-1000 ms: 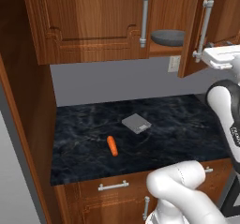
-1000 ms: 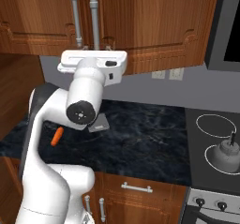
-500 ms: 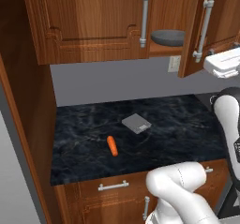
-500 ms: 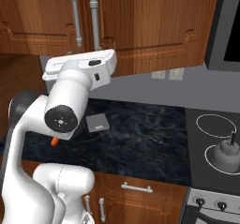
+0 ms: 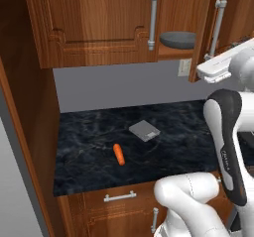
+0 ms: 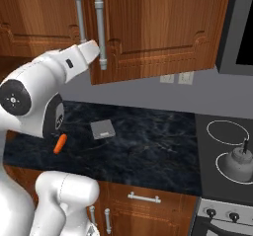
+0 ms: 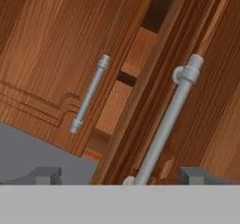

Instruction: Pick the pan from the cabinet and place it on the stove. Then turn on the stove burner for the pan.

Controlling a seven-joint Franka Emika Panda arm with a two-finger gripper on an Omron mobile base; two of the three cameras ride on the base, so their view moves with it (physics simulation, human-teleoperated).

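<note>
Dark marbled worktop (image 5: 173, 142) has a carrot (image 5: 118, 154) on it; up in the half-open cabinet (image 5: 99, 23) sits the pan (image 5: 178, 39), fingers (image 7: 44, 175) spread wide by its door handle (image 7: 166, 120).

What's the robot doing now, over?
Gripper open, up at the cabinet door handle. Pan on the cabinet shelf, door part open. Kettle sits on one stove burner.

Two cabinet doors (image 5: 99, 23), each with one bar handle (image 5: 153, 19). One pan (image 5: 177, 39) at 1 o'clock. One carrot (image 5: 119, 154) and one grey square (image 5: 144, 130) lie on the bench (image 5: 89, 147). One kettle (image 6: 236, 162), two rings (image 6: 227, 132).
</note>
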